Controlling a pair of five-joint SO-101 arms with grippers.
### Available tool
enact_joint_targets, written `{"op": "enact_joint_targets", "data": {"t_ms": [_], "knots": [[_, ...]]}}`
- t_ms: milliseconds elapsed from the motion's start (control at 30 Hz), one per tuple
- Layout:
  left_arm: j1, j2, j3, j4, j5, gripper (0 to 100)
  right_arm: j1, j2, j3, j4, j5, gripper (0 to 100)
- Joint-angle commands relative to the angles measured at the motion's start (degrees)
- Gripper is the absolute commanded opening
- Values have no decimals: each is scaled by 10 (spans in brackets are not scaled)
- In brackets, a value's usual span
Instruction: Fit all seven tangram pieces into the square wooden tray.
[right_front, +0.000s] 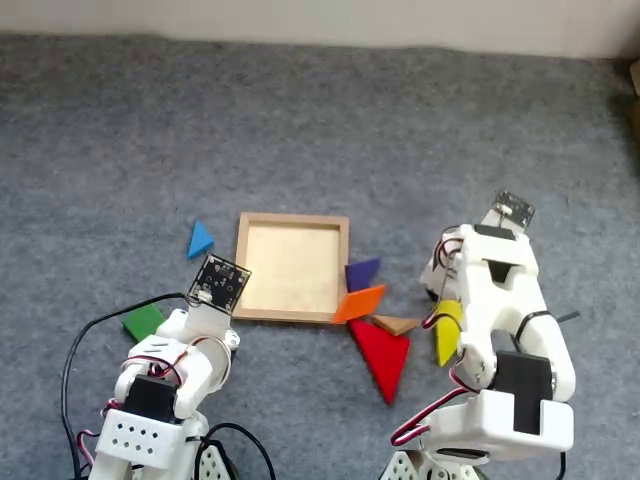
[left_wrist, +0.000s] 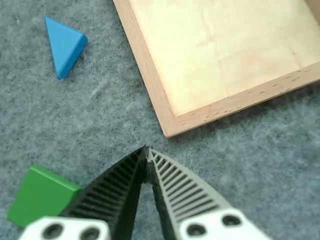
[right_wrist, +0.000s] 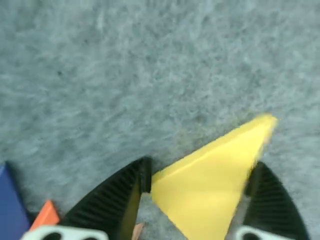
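The square wooden tray (right_front: 293, 310) lies mid-table with nothing in it; its near corner (left_wrist: 167, 125) is in the left wrist view. My left gripper (left_wrist: 146, 150) is shut and holds nothing, just short of that corner, between the tray and the green piece (left_wrist: 40, 195). A blue triangle (left_wrist: 63, 44) lies left of the tray (right_front: 200, 240). My right gripper (right_wrist: 197, 177) is part open around the yellow triangle (right_wrist: 215, 185), which is seen right of the tray beside the right arm (right_front: 448, 330).
A purple piece (right_front: 362, 273), an orange parallelogram (right_front: 359, 303), a tan triangle (right_front: 396, 324) and a large red triangle (right_front: 382, 355) cluster at the tray's right near corner. The green piece (right_front: 143, 322) lies at the left arm's side. Grey carpet covers the table.
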Motion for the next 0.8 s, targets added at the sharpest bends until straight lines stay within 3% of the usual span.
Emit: {"op": "enact_joint_targets", "data": {"t_ms": [0,367,600,767], "knots": [[-2,-5,16,0,-4,6,7,-11,-7,-5,-3,226],[-2,-5,16,0,-4,6,-13,-12,-10,-4,-3,229],[-2,-5,16,0,-4,6,-83,-11,-11,36,-8,383],[-2,-5,16,0,-4,6,-100,-10,-7,40,-8,387]]}}
